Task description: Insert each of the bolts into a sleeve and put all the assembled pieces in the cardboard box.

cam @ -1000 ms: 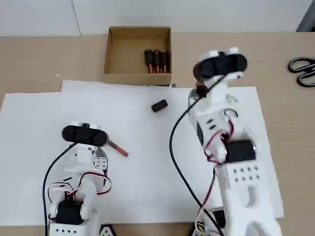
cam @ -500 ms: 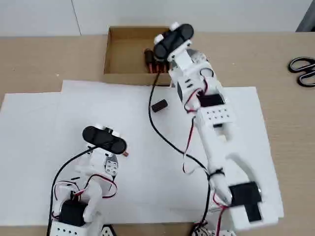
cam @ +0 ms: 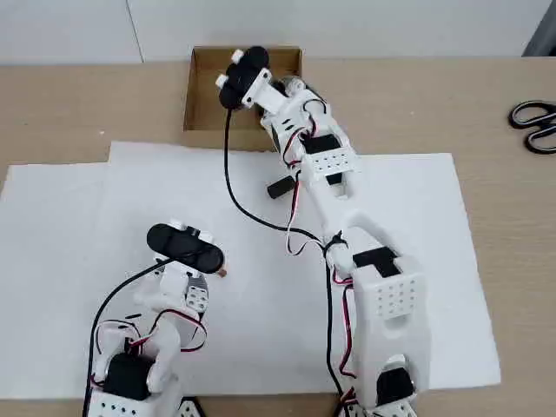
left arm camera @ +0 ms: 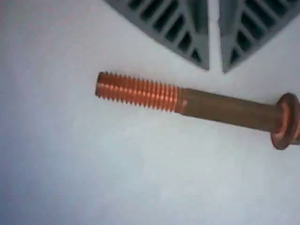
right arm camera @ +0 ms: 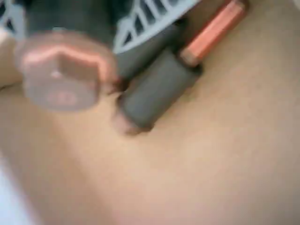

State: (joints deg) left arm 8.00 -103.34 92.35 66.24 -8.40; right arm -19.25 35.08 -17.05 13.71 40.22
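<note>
Bolt [left arm camera: 197,103] is laid on paper [cam: 87,226] under the left pincer [left arm camera: 214,63], which is pressed together. Sleeved bolt [right arm camera: 61,70] is clamped by the right pincer [right arm camera: 108,37] over the far box [cam: 201,97].

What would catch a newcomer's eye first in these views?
The long right arm stretched diagonally across the white sheet, its end over the cardboard box. Next, the copper bolt lying bare on the sheet under the left wrist camera, and one dark sleeve loose on the sheet beside the right arm.
</note>
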